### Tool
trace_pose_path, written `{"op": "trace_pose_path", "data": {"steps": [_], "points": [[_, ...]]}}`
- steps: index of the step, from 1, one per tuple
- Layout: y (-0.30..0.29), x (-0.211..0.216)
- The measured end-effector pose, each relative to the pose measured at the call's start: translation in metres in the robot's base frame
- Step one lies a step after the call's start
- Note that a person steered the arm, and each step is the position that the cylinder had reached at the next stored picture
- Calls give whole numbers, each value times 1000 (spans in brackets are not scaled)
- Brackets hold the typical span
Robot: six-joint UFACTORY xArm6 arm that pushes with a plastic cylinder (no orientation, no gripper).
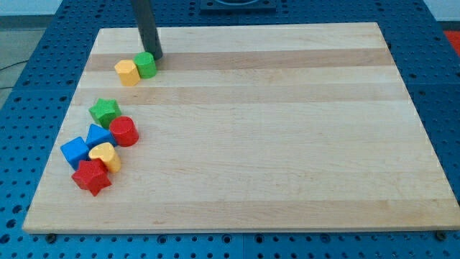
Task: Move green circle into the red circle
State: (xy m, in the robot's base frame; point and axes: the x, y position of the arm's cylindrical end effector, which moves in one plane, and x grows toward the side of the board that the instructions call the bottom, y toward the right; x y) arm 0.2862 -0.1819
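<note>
Green circle (146, 65) touching my tip (154, 57), beside yellow hexagon (127, 73); red circle (123, 132) well apart; wooden board (287, 129).

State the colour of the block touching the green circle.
Yellow, beside the green circle; seen in the camera view.

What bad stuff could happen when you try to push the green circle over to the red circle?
1. The yellow block touches the green circle on its left, so my tip, right behind the green circle, might drag both along.
2. The green star sits just above the red circle, so the green circle could bump it first and knock it away.
3. The green circle is round and may slip sideways off my tip.
</note>
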Motion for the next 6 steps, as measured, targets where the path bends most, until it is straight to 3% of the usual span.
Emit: {"op": "trace_pose_path", "data": {"steps": [3,5,6], "points": [[-30,79],[-13,30],[-2,68]]}}
